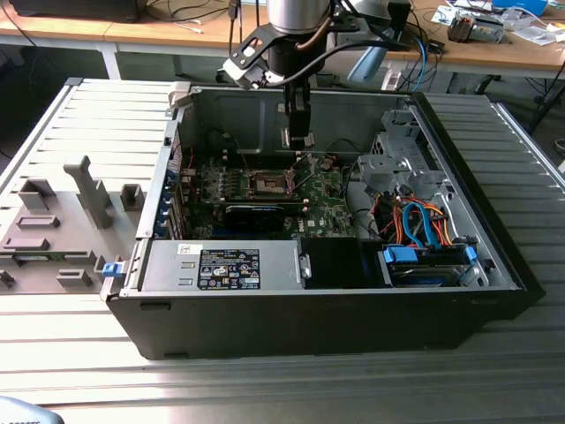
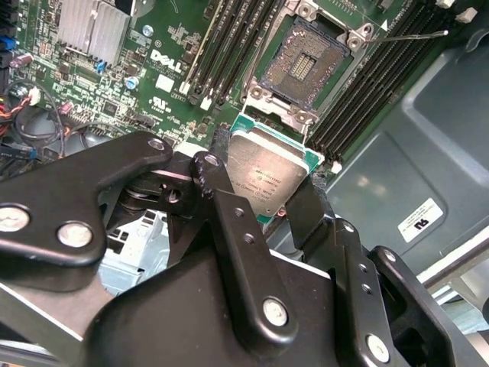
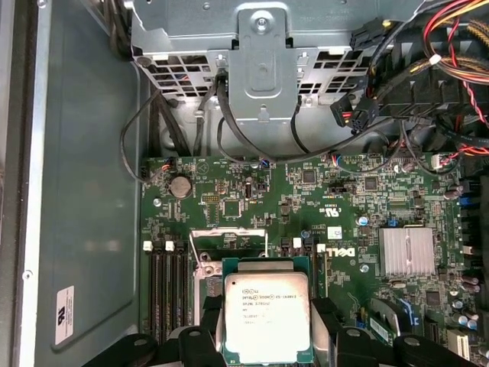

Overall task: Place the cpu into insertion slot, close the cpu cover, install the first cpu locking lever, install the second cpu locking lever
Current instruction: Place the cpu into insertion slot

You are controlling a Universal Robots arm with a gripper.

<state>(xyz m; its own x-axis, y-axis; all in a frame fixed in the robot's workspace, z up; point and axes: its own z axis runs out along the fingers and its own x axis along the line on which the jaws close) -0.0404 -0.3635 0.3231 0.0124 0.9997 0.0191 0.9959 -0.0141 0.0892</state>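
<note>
The cpu (image 2: 267, 172) is a flat square chip with a silver-grey top, also seen in the first wrist view (image 3: 266, 317). My gripper (image 2: 263, 195) is shut on it, with a black finger on each of two opposite edges. In the exterior view my gripper (image 1: 300, 140) hangs inside the open computer case, above and slightly toward the exterior view's right of the insertion slot (image 1: 269, 183). That slot (image 2: 306, 61) lies bare, with a dark pin field and silver rim. A thin silver frame, the cpu cover (image 3: 227, 233), stands open just beyond the chip. A thin wire locking lever (image 2: 416, 34) sticks out unlatched.
Black memory slots (image 2: 237, 38) flank the socket, and a finned heatsink (image 3: 407, 251) sits on the green board. A grey drive cage (image 3: 263, 46) and loose cables (image 1: 415, 221) crowd one side. The case walls (image 1: 265, 115) ring the board. A grey fixture block (image 1: 53, 230) lies at the exterior view's left.
</note>
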